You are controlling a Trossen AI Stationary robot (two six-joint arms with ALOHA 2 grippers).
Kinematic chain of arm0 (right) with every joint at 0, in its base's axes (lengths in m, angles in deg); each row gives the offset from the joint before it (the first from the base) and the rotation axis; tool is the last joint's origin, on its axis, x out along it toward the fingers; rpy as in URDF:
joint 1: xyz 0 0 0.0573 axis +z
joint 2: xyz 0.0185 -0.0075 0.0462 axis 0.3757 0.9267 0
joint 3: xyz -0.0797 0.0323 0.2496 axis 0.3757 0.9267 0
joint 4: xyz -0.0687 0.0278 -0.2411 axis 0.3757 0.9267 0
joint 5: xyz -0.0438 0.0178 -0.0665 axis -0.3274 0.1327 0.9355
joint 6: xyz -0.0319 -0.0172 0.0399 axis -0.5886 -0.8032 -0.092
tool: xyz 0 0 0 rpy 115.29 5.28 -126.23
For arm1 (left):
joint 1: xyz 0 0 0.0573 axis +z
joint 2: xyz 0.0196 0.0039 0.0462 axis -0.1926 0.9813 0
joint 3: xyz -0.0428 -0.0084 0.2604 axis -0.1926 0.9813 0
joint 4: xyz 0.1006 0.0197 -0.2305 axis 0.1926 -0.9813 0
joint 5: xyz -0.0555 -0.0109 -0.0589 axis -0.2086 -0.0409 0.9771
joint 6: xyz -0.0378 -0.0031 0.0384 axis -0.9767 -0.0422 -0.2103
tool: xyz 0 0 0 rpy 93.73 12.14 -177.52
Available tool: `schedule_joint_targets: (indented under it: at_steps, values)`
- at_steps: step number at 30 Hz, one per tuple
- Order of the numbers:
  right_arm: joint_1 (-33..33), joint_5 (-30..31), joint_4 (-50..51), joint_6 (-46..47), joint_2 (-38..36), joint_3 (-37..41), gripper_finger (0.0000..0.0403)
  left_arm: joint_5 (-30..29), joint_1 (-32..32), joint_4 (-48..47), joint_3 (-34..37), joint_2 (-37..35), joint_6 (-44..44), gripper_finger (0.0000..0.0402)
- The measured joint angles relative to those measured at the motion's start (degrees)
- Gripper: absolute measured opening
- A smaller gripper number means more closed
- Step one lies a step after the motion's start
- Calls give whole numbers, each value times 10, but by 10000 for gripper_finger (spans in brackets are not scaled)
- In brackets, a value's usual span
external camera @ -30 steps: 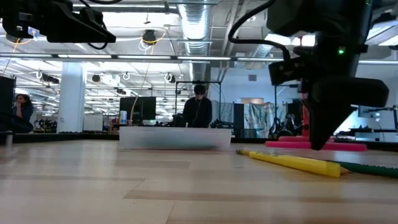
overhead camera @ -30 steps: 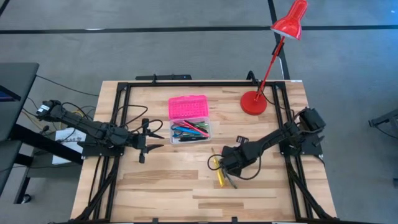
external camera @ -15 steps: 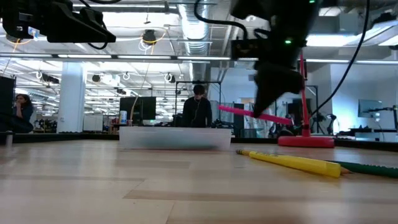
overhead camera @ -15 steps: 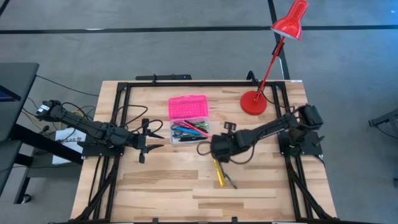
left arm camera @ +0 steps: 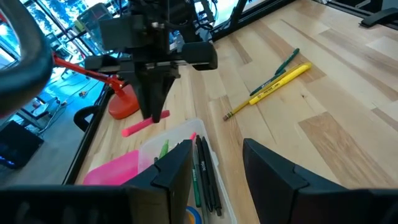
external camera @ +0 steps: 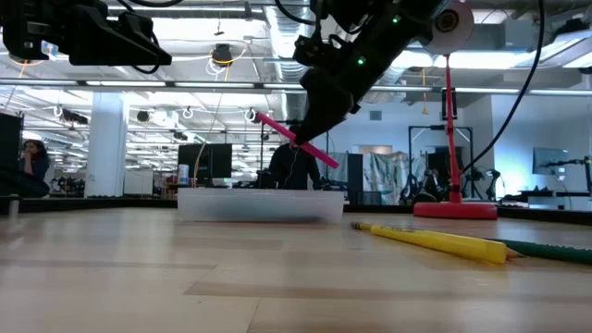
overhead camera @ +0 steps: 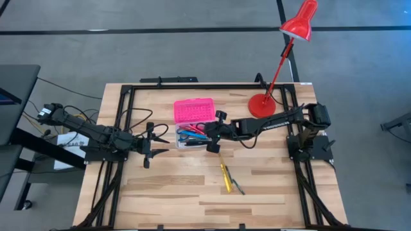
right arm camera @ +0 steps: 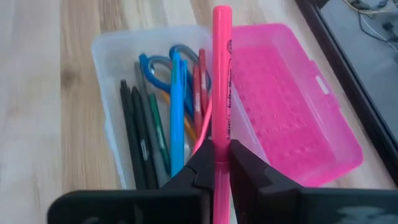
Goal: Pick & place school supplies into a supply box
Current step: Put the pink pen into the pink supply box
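Now | right hand clenched on pink pen, above supply box | left hand released, beside box | yellow pen on desk

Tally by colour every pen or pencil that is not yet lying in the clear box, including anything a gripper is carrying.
Pink: 1, the pink pen, clamped in the right gripper above the box
Yellow: 1, the yellow pencil, lying on the table
Green: 1, the green pen, lying beside the yellow pencil
Total: 3
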Motion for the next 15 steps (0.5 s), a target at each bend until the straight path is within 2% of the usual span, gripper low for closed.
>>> schedule_joint_targets:
  at_steps: [8,15]
  values:
    - [-13,-5,-6,61,2,0,17,0,0,-1,0,0,0,137]
    - [-23,-29,-41,60,61,-2,15,-1,0,-1,0,0,3,137]
